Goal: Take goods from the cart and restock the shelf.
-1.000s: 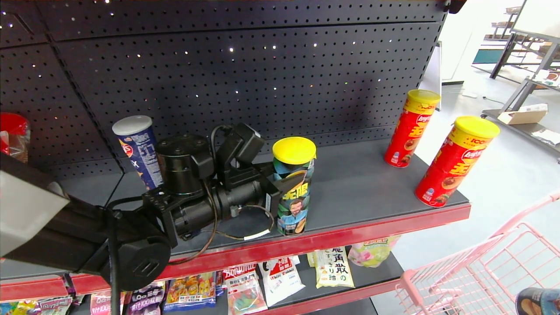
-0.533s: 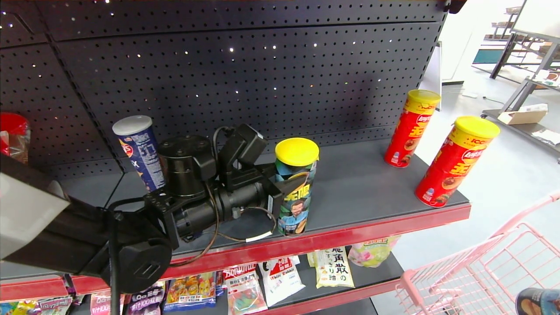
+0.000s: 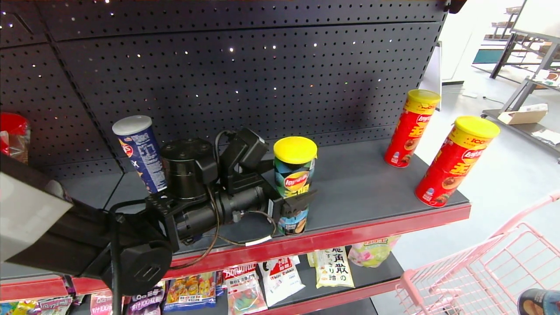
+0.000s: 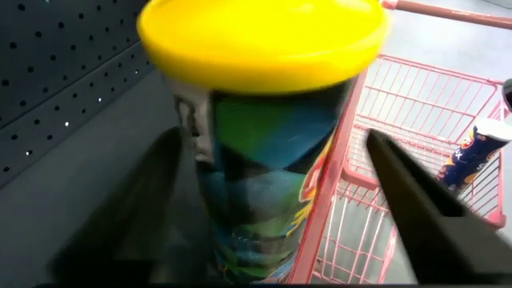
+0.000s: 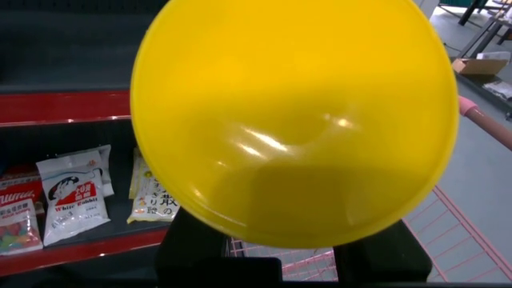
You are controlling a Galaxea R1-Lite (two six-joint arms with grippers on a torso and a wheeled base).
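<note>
Head view: four chip canisters [image 3: 455, 162] on shelf [image 3: 358, 192]

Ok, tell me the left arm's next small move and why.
Probably draw the left pincer straight back off the can. It stands upright on the shelf near the front edge, and the fingers are spread clear of it on both sides.

Far off to the right I see a metal rack [image 3: 531, 128] with a cardboard box [image 3: 523, 115] lying on its low board. Farther back, a teal mat [image 3: 488, 56] lies on the pale floor [image 3: 494, 175]. What may be a cable [image 3: 492, 99] trails near the rack.
</note>
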